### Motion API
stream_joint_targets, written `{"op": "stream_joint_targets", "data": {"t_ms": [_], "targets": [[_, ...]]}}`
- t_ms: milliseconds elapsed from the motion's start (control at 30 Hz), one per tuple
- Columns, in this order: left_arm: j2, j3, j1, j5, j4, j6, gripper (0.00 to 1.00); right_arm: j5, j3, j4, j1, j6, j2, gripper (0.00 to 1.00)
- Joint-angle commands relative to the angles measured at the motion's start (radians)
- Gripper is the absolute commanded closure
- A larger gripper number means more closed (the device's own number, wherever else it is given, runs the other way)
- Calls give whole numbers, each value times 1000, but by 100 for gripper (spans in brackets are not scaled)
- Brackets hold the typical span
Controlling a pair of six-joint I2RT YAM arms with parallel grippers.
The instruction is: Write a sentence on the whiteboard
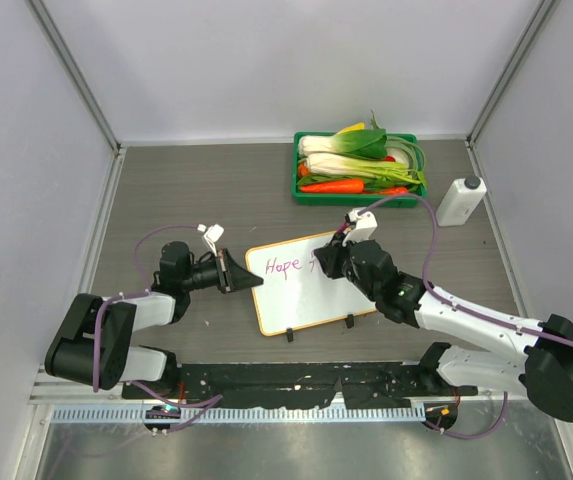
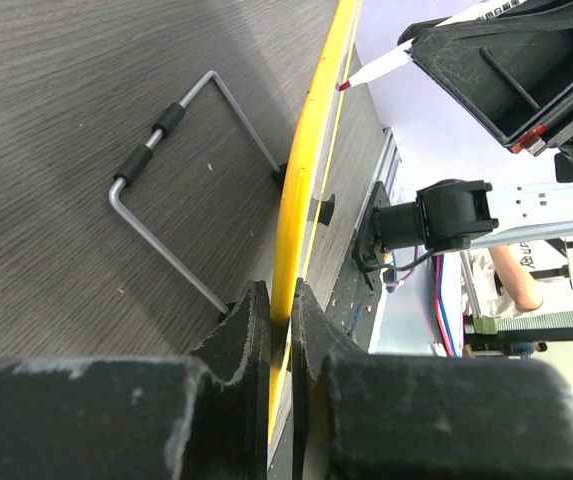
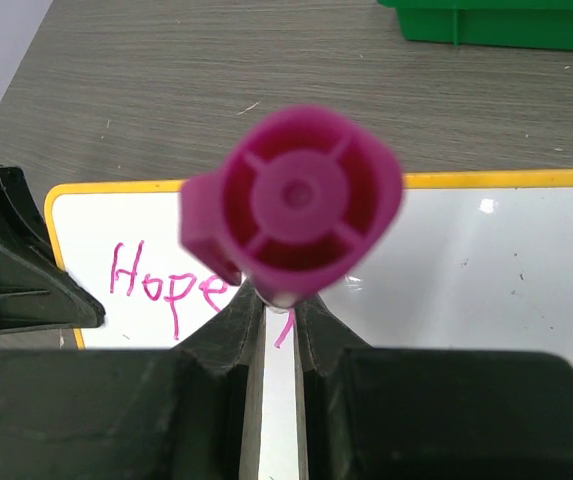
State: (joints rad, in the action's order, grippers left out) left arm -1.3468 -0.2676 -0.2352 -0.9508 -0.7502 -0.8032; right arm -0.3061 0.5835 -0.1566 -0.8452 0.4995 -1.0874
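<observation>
My left gripper (image 2: 279, 305) clamps the orange-rimmed white whiteboard (image 1: 296, 300) steady; my right gripper (image 3: 276, 320), pinching a magenta plastic marker (image 3: 301, 200), should press lightly just past the pink "Hope" (image 3: 161, 285).

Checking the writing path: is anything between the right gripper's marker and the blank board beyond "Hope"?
Nothing visible does. The right gripper holds the marker just past "Hope", with bare whiteboard beyond. The left gripper clamps the board's left edge, away from that path.
</observation>
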Motion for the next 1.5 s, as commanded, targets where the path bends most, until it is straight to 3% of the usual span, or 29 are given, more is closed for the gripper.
{"op": "stream_joint_targets", "data": {"t_ms": [0,500,800,1467], "targets": [[-6,-7,-1,83,57,41,100,-82,21,5,1,-15,6,98],[-6,-8,0,83,58,41,100,-111,29,34,5,-29,35,99],[-6,-8,0,83,58,41,100,-96,-10,-14,5,-24,132,99],[-3,-9,-1,83,58,42,100,-116,-10,15,6,-24,26,99]]}}
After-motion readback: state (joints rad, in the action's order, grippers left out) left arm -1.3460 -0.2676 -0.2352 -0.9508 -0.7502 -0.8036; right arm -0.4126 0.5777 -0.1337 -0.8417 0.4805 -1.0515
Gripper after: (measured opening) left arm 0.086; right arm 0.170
